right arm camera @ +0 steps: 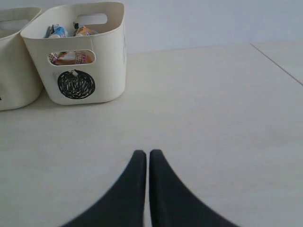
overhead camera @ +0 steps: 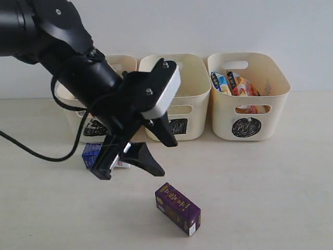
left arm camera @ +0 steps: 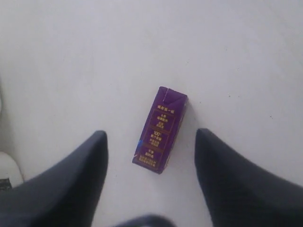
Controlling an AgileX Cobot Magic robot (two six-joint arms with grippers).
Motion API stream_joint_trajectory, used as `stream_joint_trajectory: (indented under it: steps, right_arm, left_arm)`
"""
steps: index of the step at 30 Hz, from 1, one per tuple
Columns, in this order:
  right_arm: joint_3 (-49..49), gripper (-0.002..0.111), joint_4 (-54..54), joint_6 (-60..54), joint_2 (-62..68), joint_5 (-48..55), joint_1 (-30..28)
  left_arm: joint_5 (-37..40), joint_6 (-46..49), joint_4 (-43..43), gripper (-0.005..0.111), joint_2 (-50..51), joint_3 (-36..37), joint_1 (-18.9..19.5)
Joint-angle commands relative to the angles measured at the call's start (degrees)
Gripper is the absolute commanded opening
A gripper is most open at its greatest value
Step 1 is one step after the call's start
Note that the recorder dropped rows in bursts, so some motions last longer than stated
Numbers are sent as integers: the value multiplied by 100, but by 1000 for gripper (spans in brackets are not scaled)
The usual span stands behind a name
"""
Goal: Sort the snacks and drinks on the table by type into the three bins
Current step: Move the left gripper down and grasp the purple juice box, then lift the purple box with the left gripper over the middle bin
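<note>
**Count.** Three bins stand in a row at the back of the bench (overhead camera: 270, 198): the left bin (overhead camera: 120, 62), the middle bin (overhead camera: 190, 78) and the right bin (overhead camera: 250, 104). Two cartons lie on the bench in front of them, one purple carton (overhead camera: 177, 208) and one blue-white milk carton (overhead camera: 92, 154). The right bin bears a black circle and holds at least two crinkly bags, a blue bag (overhead camera: 219, 82) and an orange-white bag (overhead camera: 243, 86).

**Location of task items.** The purple carton lies flat on its side, well apart from the bins. In my left wrist view it sits between my spread fingers (left arm camera: 71, 179) and touches neither of them. The milk carton lies near the foot of the left bin.

**Fingers.** My left gripper (overhead camera: 168, 158) is spread wide and empty, above the bench and roughly over the purple carton. My right gripper (right arm camera: 147, 153) has its fingers pressed together with nothing between them, and is outside the exterior view.

**Hidden or unclear.**
- My left arm covers most of the left bin, so I cannot read its mark.
- The middle bin's dark mark is partly covered.
- I cannot see the contents of either of these two bins.
- The milk carton is partly behind my left gripper.
- I cannot fix the exact number of bags in the right bin.
</note>
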Motion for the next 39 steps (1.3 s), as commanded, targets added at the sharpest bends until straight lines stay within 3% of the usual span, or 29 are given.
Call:
stream_joint_trajectory:
  steps: [1, 4, 17, 31, 39]
  right_arm:
    - [25, 0, -5, 3, -30, -34, 14]
    - [25, 0, -5, 3, -30, -34, 14]
    - [25, 0, -5, 3, -30, -34, 14]
    - [25, 0, -5, 3, -30, -34, 14]
    - [25, 0, -5, 3, -30, -34, 14]
  left_arm:
    - [-435, 383, -81, 68, 9, 274, -302]
    - [-475, 551, -69, 76, 79, 335, -429]
    - [-570, -245, 900, 72, 749, 335, -956]
    - [-850, -364, 992, 72, 1371, 10, -986]
    - [-597, -572, 1304, 72, 1780, -369, -986]
